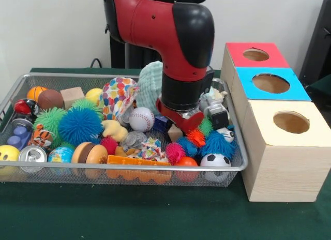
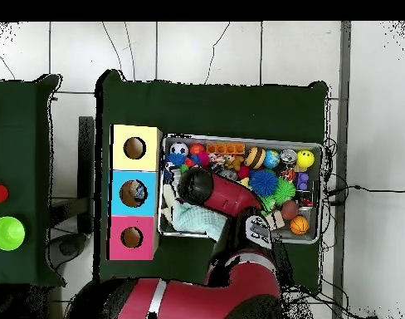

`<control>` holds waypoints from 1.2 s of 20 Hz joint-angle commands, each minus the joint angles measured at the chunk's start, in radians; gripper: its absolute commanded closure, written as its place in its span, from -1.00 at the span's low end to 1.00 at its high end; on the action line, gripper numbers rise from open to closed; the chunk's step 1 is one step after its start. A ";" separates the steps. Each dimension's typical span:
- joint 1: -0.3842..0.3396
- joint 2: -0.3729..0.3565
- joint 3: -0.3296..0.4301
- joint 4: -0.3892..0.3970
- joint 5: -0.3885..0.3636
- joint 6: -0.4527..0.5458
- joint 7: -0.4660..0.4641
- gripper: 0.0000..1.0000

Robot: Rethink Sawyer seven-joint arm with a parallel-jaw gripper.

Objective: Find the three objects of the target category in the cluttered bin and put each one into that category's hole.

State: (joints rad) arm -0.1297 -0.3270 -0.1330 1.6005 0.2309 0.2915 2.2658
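Note:
The wire-mesh bin point(image 1: 129, 168) is full of toys; it also shows in the overhead view point(image 2: 319, 148). My arm's wrist point(image 1: 181, 103) reaches down into the bin's right half and hides the gripper below it among the toys. A clear wrinkly plastic lump point(image 1: 135, 139) lies in the middle of the bin, below a baseball point(image 1: 141, 119). Another clear lump point(image 1: 219, 88) shows behind the wrist at the far right corner. The blue-topped box's hole point(image 1: 270, 83) is right of the bin; in the overhead view this hole point(image 2: 134, 193) is left of it.
The red-topped box point(image 1: 256, 55) and the yellow-topped box point(image 1: 291, 122) flank the blue one. A silver can point(image 1: 32, 155), blue spiky ball point(image 1: 79, 125), soccer ball point(image 1: 215, 161), orange tray point(image 1: 138, 162) and a pale green cloth point(image 1: 150, 85) crowd the bin.

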 commanded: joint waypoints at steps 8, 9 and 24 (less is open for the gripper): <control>-0.328 -0.146 0.121 0.033 -0.292 0.184 -0.268 -1.00; -0.346 -0.190 0.128 0.061 -0.310 0.209 -0.275 -1.00; -0.514 -0.319 0.276 0.318 -0.502 0.077 -0.161 -1.00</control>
State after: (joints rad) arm -0.6302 -0.6511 -0.0050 1.7911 -0.1786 0.4214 2.2552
